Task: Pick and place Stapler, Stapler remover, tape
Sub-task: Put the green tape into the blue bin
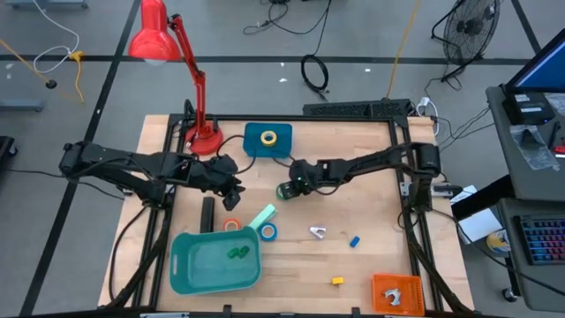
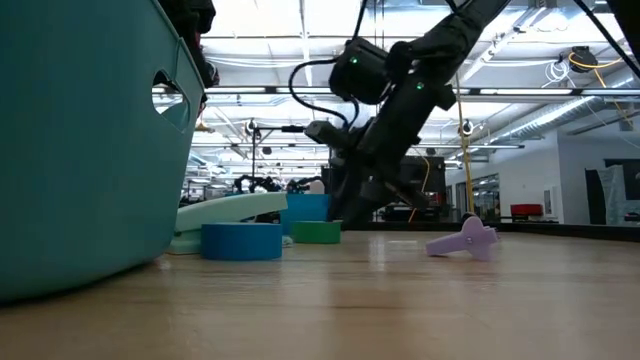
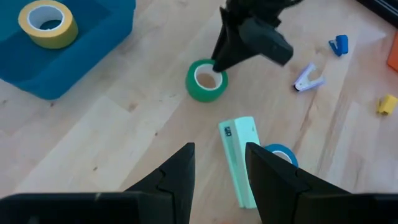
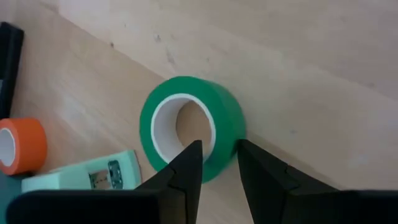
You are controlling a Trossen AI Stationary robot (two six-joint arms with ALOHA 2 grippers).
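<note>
High view findings: a teal tub [image 1: 214, 262] stands at the near left of the worktop [image 1: 371, 203] and holds small green pieces [image 1: 237, 253]. A blue tray [image 1: 267, 141] at the far edge carries the yellow tape [image 1: 268, 138].

The right pincer [image 1: 287, 189] reaches in from the right, tilted down at the green tape [image 4: 191, 127] near the worktop's centre. Its fingers straddle the roll's wall, one inside the ring and one outside, partly parted; whether they are pressing the wall cannot be told. The roll sits flat on the worktop.

The left pincer [image 1: 233, 195] hovers just left of centre, partly open and holding nothing.

A black object lies beside the tub's far edge. The orange tape [image 1: 231, 225], blue tape [image 1: 267, 231] and a mint-green stapler [image 1: 261, 217] lie together at the tub's far right corner.
</note>
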